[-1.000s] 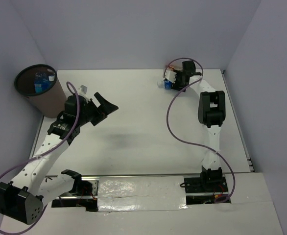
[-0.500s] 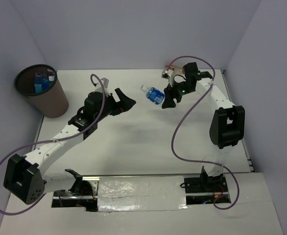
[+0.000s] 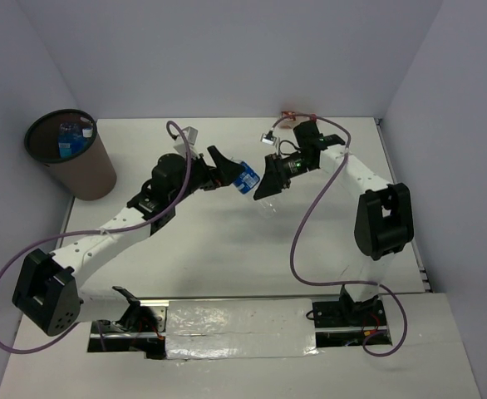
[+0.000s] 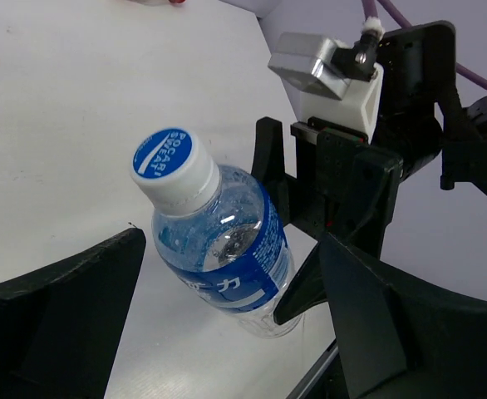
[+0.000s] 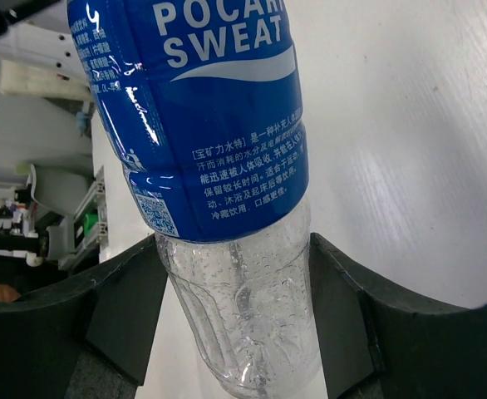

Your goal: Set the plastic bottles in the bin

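A clear plastic bottle (image 3: 246, 176) with a blue label and a white-and-blue cap hangs above the middle of the table. My right gripper (image 5: 235, 278) is shut on its clear lower end, with a finger (image 5: 131, 312) pressed against each side. In the left wrist view the bottle (image 4: 218, 249) points its cap towards me. My left gripper (image 4: 231, 245) stands open around it, jaws wide on both sides and not touching. The brown bin (image 3: 90, 174) stands at the far left. It holds blue-labelled bottles (image 3: 67, 140).
A small red item (image 3: 289, 113) lies at the back edge of the table behind the right arm; it is too small to tell what it is. Purple cables loop off both arms. The walls close in the table at the back and sides.
My right gripper has carried the bottle from the back of the table towards the middle. My left arm has swung from beside the bin to meet it, jaws open around the cap end.
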Controlling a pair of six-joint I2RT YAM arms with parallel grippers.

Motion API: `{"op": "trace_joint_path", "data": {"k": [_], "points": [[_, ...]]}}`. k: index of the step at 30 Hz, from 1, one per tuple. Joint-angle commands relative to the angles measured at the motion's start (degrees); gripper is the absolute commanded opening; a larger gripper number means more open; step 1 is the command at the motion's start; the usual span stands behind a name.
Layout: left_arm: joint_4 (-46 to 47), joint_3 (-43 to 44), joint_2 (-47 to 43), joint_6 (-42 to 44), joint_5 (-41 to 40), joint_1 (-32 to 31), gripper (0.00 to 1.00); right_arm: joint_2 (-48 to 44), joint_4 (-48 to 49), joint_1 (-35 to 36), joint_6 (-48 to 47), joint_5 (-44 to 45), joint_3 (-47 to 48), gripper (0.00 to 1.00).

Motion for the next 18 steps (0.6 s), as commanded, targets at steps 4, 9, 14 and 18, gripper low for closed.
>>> {"op": "trace_joint_path", "data": {"k": [4, 9, 14, 18], "points": [[2.4, 1.6, 0.9, -0.4, 0.8, -1.1, 0.99, -6.0, 11.6, 1.5, 11.3, -5.1, -1.0, 0.27], [2.6, 2.0, 2.0, -1.0, 0.9, -1.5, 0.99, -6.5, 14.1, 2.9, 14.4, -5.9, -0.6, 0.28], [4.1, 3.1, 3.2, -1.3, 1.7, -1.7, 0.91, -6.4, 14.7, 4.2, 14.5, -5.3, -0.6, 0.29], [5.6, 2.8, 3.2, -1.0, 2.8, -1.6, 0.61, -5.5, 11.4, 4.7, 10.9, -5.2, 0.0, 0.34]]}}
